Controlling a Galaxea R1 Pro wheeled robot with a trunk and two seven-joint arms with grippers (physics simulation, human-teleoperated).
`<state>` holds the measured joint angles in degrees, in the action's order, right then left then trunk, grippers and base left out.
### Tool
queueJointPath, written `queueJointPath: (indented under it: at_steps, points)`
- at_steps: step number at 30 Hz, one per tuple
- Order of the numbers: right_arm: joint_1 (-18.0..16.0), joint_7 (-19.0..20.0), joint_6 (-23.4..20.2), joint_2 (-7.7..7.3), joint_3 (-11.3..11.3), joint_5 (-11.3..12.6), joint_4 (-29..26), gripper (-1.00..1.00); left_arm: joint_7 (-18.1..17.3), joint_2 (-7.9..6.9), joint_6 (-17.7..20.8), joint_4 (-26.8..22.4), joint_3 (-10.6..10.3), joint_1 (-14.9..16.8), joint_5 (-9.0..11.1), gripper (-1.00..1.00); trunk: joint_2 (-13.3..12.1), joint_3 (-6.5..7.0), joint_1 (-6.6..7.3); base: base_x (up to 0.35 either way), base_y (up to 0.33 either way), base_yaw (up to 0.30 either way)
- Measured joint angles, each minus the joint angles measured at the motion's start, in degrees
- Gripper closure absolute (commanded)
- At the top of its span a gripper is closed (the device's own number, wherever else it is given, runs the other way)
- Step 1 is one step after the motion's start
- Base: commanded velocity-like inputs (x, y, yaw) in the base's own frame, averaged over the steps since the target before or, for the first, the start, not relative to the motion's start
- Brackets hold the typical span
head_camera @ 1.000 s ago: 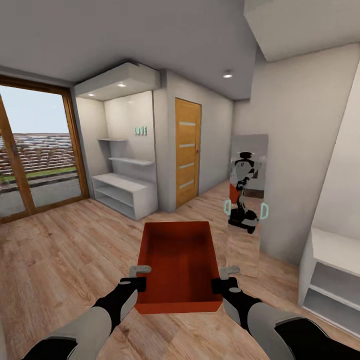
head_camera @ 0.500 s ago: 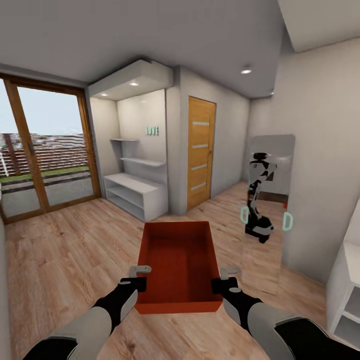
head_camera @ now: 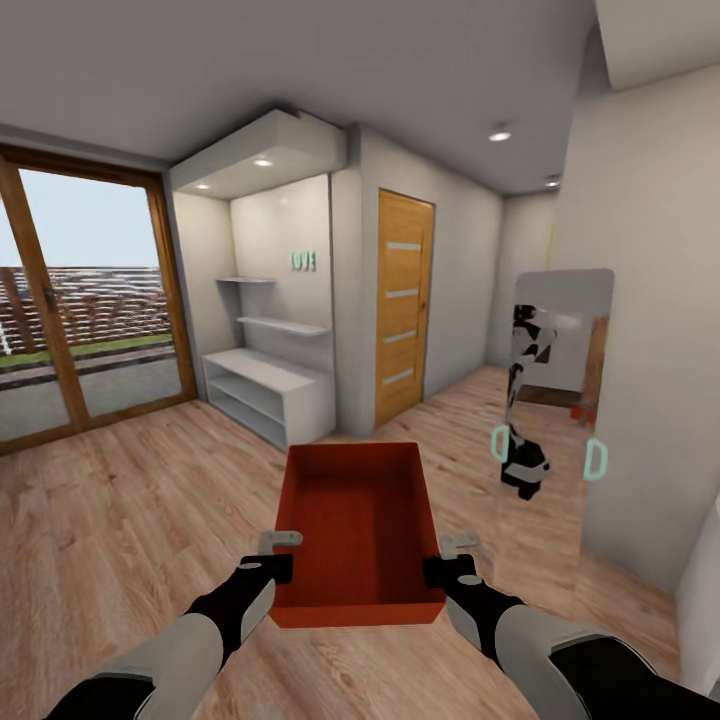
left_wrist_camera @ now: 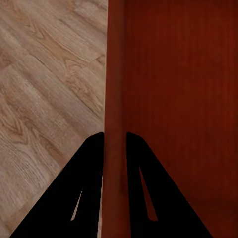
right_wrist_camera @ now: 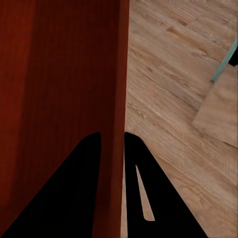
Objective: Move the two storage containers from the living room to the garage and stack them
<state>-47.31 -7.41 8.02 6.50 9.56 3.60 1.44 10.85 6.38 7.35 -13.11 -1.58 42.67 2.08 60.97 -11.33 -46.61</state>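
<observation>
The whole head view is shifted: the orange-wood door [head_camera: 404, 305], white shelves [head_camera: 268, 385] and wall mirror [head_camera: 558, 385] are displaced rightward, more glass door [head_camera: 85, 300] is revealed, signalling camera movement.

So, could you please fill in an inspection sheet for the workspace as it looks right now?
Surface: light wood-plank floor; no concrete seen.
Job's things: one orange-red storage container, open-topped and empty, carried off the floor between both arms; a second one: nothing seen.
Clutter: nothing seen.
Grippers: left gripper pinches the container's left wall, one of its fingers outside, the other inside; right gripper likewise on the right wall.
Cables: nothing seen.
Surroundings: orange-wood door with pale stripes ahead, shut; white shelf unit; wood-framed glass doors; wall mirror reflecting the robot.
</observation>
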Motion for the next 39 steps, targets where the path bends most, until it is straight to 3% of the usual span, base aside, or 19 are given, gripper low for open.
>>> queueJointPath:
  at_steps: [39]
  points:
    - [0.0,0.0,0.0,0.01,0.0,0.0,0.0,1.0,0.0,-0.01,0.0,0.0,0.0,0.0,0.0,1.0,0.0,0.0,0.0,0.325,0.0,0.0]
